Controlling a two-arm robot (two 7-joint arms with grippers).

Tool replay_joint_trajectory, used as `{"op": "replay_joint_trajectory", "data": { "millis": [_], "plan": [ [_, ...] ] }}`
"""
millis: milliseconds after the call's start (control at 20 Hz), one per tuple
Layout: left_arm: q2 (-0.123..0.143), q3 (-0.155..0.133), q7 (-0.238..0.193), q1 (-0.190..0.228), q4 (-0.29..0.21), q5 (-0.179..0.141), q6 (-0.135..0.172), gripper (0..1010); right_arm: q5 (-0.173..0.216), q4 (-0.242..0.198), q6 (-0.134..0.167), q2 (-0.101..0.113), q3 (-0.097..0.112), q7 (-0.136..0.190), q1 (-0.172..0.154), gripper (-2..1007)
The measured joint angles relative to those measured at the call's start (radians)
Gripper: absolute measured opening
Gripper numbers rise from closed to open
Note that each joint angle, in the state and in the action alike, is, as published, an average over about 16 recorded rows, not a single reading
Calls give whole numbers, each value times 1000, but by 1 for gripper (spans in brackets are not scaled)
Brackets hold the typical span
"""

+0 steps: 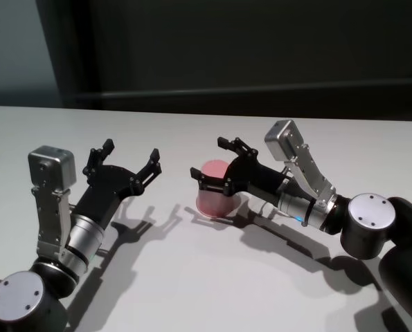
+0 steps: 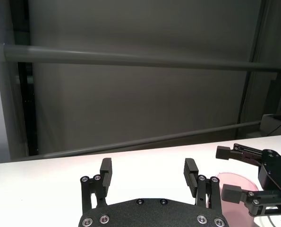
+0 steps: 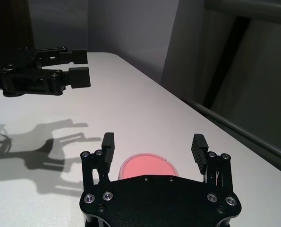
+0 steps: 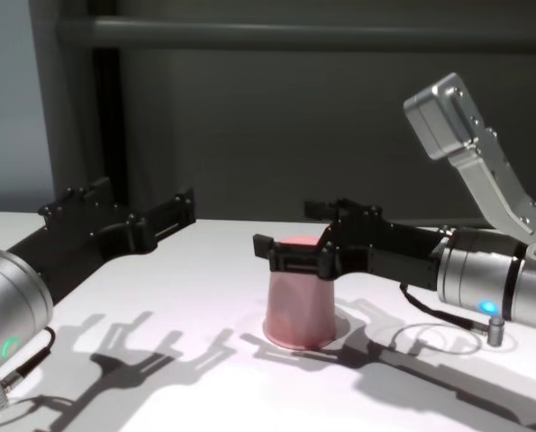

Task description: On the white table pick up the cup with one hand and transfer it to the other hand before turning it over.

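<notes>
Cup [image 4: 299, 301] mid-table, right gripper [image 4: 290, 243] fingers spread around it

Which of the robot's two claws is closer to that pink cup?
The right. The right gripper is open with its fingers on either side of the cup, which stands upside down on the white table. The left gripper, also open, hovers off to the cup's side, apart from it.

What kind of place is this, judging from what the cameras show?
Probably a lab or test room set up for robot trials, not a home. A plain white table carries only one pink cup, standing rim-down, and behind it are dark bare wall panels with horizontal rails.
</notes>
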Motion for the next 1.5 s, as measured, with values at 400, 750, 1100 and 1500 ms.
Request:
{"op": "replay_joint_trajectory", "data": {
  "millis": [400, 750, 1100, 1500],
  "plan": [
    [0, 0, 0, 0, 0, 0, 0, 1001, -43, -57, -8, 0, 38, -83, -19, 1002],
    [0, 0, 0, 0, 0, 0, 0, 1001, -94, -149, 16, 20, 93, -211, -80, 1002],
    [0, 0, 0, 0, 0, 0, 0, 1001, -135, -239, 38, 45, 153, -322, -163, 1002],
    [0, 0, 0, 0, 0, 0, 0, 1001, -176, -311, 46, 65, 203, -403, -245, 1002]
  ]
}}
